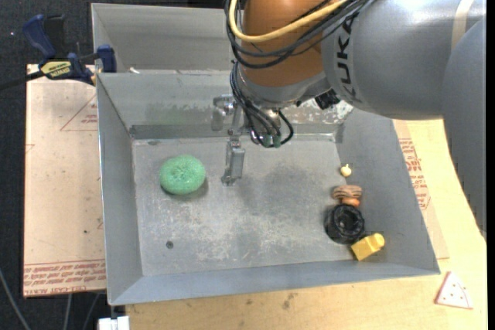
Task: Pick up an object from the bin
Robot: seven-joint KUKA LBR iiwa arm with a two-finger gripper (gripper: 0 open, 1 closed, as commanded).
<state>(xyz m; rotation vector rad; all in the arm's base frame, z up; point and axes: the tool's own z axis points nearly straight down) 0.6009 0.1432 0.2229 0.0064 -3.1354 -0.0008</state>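
Camera view: a green round scrub pad lies alone on the floor of the bin, left of centre. My end effector hangs just beside it, on its right, low over bare metal. I cannot tell whether it is spread or pressed together. The pad is my nearest candidate. To do this well, I should centre over the pad, descend straight and squeeze lightly, since it looks soft. A black ring and a yellow block sit close together, near the right corner.

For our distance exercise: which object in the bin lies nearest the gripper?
The round green pad, beside the gripper; the black ring and yellow block lie far right.
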